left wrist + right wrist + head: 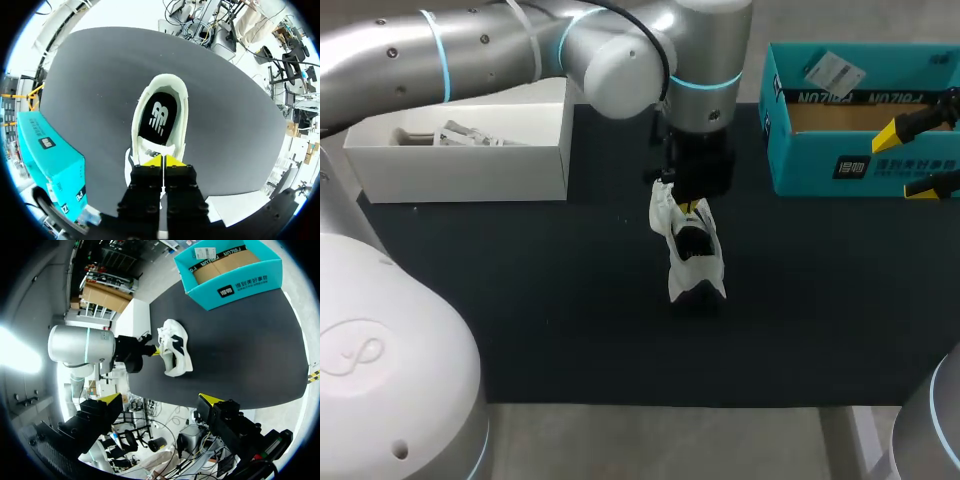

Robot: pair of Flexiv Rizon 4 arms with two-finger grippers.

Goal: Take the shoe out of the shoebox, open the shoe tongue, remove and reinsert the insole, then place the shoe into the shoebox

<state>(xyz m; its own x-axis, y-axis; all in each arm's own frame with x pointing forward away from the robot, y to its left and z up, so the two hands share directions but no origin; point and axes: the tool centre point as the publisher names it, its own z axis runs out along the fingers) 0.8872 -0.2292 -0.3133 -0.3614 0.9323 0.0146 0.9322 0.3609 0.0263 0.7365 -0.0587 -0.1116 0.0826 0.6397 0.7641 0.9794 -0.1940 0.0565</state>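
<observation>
A white shoe [692, 255] with a black insole stands on the black mat in the middle of the table, its opening facing up [160, 115]. My left gripper [685, 205] comes down on its front end and is shut on the shoe's tongue [156, 151], yellow tips pressed together [163, 161]. In the right wrist view the shoe [176, 347] lies well ahead, with the left gripper [157, 351] at its tongue. The teal shoebox [865, 165] stands open at the back right. Beside its right end, my right gripper [925, 155] hangs open with nothing between its fingers [161, 399].
An open white box [470, 160] holding crumpled paper stands at the back left. The teal shoebox [47, 150] [225, 290] sits a short way from the shoe. Black mat [570, 320] covers the table around the shoe.
</observation>
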